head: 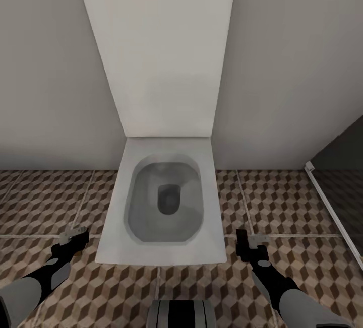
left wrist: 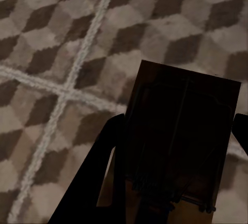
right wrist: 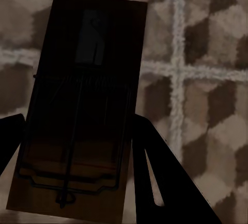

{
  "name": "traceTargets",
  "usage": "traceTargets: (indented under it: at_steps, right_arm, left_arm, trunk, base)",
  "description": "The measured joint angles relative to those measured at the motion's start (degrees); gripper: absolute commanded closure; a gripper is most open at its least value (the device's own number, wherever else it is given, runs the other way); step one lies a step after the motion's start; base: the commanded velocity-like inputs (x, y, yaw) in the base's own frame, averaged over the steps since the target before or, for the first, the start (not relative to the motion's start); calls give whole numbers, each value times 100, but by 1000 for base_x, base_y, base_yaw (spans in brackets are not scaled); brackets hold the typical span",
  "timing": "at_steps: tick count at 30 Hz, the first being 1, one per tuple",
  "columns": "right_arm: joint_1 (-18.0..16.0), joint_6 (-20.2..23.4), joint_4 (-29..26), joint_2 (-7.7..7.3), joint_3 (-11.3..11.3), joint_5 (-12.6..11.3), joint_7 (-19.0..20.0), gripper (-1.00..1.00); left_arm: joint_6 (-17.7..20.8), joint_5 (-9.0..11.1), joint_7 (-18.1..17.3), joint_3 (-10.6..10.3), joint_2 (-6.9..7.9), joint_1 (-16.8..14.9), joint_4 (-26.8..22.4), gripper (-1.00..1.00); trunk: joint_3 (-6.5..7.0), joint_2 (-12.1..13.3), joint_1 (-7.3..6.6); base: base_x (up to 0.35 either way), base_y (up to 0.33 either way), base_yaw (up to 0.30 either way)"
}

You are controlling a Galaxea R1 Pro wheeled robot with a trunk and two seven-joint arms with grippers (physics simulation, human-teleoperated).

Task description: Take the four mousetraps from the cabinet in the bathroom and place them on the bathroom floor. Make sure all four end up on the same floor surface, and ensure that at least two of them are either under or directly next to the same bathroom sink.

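Carrying two mousetraps: left end effector [left wrist: 170,146] clamping one mousetrap [left wrist: 178,136], right end effector [right wrist: 72,146] clamping another [right wrist: 82,105]. Facing toilet [head: 164,202] mid-frame; floor [head: 45,197] placement pending.

Open white toilet [head: 166,202], plain grey wall [head: 45,66] — cube-patterned tiles [head: 60,192]

Cube-pattern bathroom floor [head: 45,202] w/ white toilet [head: 164,207] on it.

A bathroom: open white toilet [head: 164,202] against a wall, cube-patterned tile floor [head: 282,202].
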Motion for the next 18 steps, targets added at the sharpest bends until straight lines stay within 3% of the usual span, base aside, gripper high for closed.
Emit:
traceTargets:
  at_steps: [8,18]
  right_arm:
    - [0,0,0,0,0,0,0,100]
    - [0,0,0,0,2,1,0,100]
  left_arm:
    - [-11,1,9,2,0,0,0,100]
    - [-33,-2,-14,5,0,-2,0,100]
  trunk:
    - [-177,-11,21]
    - [-178,-11,20]
  base:
    - [0,0,0]
    - [0,0,0]
